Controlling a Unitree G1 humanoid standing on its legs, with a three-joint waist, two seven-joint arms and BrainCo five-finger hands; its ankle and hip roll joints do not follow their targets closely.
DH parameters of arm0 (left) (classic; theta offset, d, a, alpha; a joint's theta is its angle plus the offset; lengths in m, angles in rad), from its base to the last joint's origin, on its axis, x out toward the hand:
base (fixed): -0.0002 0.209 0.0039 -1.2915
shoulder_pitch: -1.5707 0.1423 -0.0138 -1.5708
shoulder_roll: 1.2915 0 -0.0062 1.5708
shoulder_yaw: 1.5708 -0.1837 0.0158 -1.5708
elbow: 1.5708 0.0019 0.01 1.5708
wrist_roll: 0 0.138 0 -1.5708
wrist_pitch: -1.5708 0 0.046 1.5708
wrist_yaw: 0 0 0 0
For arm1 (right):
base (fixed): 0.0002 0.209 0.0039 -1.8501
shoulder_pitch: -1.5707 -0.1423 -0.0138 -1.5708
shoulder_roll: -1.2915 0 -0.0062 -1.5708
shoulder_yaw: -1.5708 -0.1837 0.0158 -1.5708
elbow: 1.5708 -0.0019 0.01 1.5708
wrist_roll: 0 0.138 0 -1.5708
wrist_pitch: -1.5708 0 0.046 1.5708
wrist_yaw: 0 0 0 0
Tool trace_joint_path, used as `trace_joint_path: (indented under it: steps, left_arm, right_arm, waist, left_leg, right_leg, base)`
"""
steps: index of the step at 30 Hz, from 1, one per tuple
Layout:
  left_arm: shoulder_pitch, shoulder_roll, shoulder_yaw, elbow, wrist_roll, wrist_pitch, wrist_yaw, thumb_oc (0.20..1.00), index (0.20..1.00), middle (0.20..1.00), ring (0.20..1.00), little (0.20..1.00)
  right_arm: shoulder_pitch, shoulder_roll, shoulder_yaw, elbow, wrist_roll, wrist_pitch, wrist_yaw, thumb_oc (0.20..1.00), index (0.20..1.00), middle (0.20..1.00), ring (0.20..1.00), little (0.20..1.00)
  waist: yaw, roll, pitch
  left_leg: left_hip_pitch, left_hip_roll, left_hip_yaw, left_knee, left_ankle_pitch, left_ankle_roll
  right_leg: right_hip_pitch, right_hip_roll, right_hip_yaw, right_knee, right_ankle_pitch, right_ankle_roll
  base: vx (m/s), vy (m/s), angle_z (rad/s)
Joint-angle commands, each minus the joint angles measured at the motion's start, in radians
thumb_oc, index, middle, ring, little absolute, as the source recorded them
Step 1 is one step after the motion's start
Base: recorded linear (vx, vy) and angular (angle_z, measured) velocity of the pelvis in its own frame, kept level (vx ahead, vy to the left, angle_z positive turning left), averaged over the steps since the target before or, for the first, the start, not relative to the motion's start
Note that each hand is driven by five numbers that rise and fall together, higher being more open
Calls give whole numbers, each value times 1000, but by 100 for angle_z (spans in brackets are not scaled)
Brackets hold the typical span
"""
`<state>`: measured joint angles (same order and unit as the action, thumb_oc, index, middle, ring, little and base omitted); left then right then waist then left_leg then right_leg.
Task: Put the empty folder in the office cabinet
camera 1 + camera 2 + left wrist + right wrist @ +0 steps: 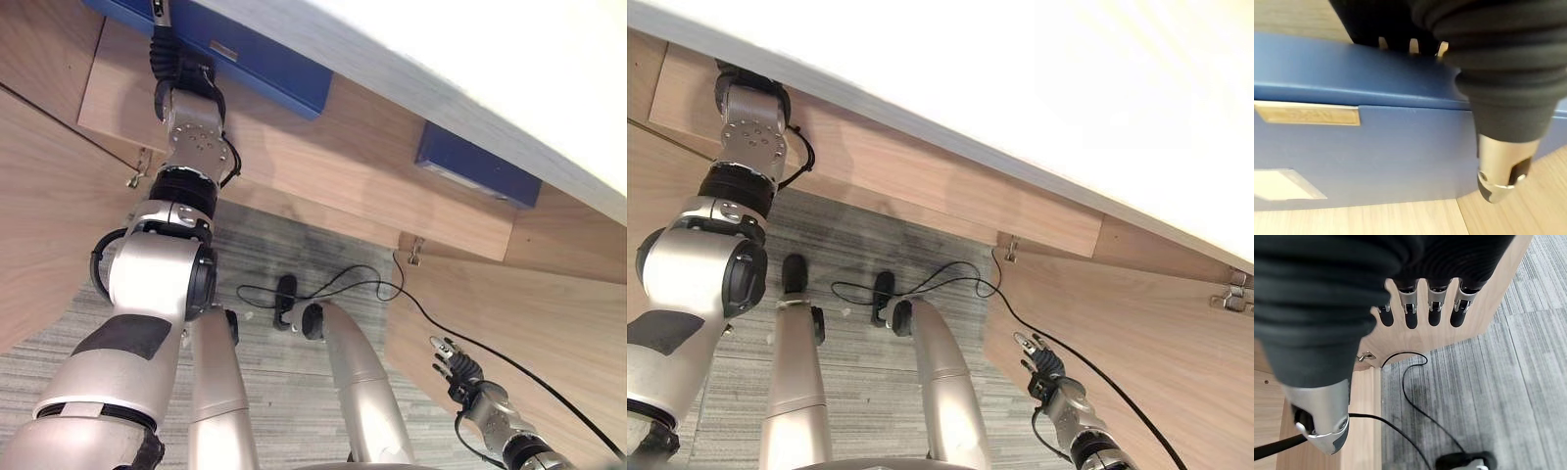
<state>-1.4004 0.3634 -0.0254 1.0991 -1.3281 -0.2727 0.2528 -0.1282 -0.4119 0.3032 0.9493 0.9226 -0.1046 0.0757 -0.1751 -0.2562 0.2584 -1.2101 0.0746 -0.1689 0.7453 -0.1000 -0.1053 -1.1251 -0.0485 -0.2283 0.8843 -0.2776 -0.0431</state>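
Up at the top left of the left eye view my left hand (176, 61) reaches into the cabinet (323, 186), its dark ribbed cover lying against a blue folder (265, 59) that sits on the wooden shelf under the pale top board. From my left wrist camera the folder (1376, 147) takes up most of the frame: a blue spine with a tan label strip at the left and a pale window low at the left, wood grain showing beneath it. My fingers (1413, 46) go over the folder's upper edge and only their silver backs show past the dark cover, while my thumb (1501, 171) hangs down in front of the blue face at the lower right. I cannot tell whether those fingers are clasped round the folder or merely resting over it.

A second blue folder (477, 164) stands further along the same shelf, right of centre in the left eye view, well apart from the first.

My right hand (453, 367) sits low at the lower right of the left eye view, beside an open cabinet door (519, 323) and above the grey carpet (294, 255). Through the right wrist camera its fingers (1432, 308) hang straight and relaxed in a row before the wooden door panel, holding nothing.
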Motion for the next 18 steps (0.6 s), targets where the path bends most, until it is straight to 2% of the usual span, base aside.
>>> trace_joint_path:
  steps: [1,7,14,18]
  left_arm:
    - [45,58,55,46,-4,-8,16,1000,1000,1000,1000,1000]
    - [67,55,66,52,3,2,10,1000,1000,1000,1000,1000]
    - [165,4,122,64,1,13,6,1000,1000,1000,1000,1000]
    - [237,-33,161,75,5,13,6,1000,1000,1000,1000,1000]
  right_arm:
    - [38,-40,-30,1,24,-11,-14,1000,1000,1000,1000,1000]
    - [42,-27,-30,-3,27,-7,-16,1000,1000,1000,1000,1000]
    - [64,1,-28,9,21,5,-8,1000,1000,1000,1000,1000]
    - [82,20,-26,16,11,7,-8,1000,1000,1000,1000,1000]
  waist:
    - [-38,38,31]
    - [-35,42,28]
    - [-29,45,3]
    - [-22,39,-10]
  left_leg:
    - [43,38,2,168,-223,65]
    - [60,41,10,169,-224,62]
    - [171,39,33,51,-197,45]
    - [279,37,46,-65,-156,24]
  right_leg:
    - [20,-14,125,17,-52,42]
    - [36,-17,124,20,-60,37]
    - [111,-8,120,-57,-39,52]
    - [196,-3,122,-146,-6,68]
  base:
    - [0,0,0]
    - [1,4,-3]
    - [8,0,-2]
    - [3,-7,3]
